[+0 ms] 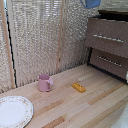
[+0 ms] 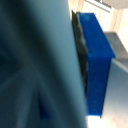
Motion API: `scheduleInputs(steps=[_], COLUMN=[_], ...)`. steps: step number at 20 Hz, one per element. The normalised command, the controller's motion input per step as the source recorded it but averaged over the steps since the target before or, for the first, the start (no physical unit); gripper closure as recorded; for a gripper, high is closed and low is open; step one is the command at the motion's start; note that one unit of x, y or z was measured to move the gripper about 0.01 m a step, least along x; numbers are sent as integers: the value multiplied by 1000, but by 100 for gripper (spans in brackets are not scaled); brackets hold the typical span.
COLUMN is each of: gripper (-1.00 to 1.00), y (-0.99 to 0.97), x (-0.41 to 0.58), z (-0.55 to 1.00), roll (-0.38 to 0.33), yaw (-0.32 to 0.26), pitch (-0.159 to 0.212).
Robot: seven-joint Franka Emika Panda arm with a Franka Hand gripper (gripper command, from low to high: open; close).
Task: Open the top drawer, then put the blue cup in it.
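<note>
End effector not visible in the exterior view; in the wrist view only a blurred grey-blue mass fills most of the frame, with the dark pad of a bright blue finger pressed flat against it, so it looks clamped on the blue cup (image 2: 97,65), though blur makes this less than certain. Blue cup also shows as a blue rounded shape (image 1: 91,3) cut off by the top edge of the exterior view, up in the air above the dresser's near-left corner; its handle direction and long axis cannot be told. Top drawer (image 1: 107,37) sits pulled out a little from the dark brown dresser, front face angled toward the exterior view's left, long silver bar handle (image 1: 108,38) running horizontally along its width. Lower drawer (image 1: 109,61) below it, closed. On the wooden worktop (image 1: 95,100): pink mug (image 1: 45,83) upright at left-centre, small yellow block (image 1: 78,87) to its right, patterned plate (image 1: 14,111) at near left.
</note>
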Motion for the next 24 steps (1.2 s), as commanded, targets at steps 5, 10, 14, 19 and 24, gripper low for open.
scheduleInputs(steps=[5, 10, 14, 19, 24], gripper=[100, 100, 100, 100, 100], y=[-669, -865, -922, -857, -513], x=[-220, -57, 0, 17, 0], z=[578, 709, 509, 27, -191], roll=[221, 164, 143, 179, 121], yaw=[-38, -1, 0, 0, -36], pitch=[3, -6, -62, -16, 0])
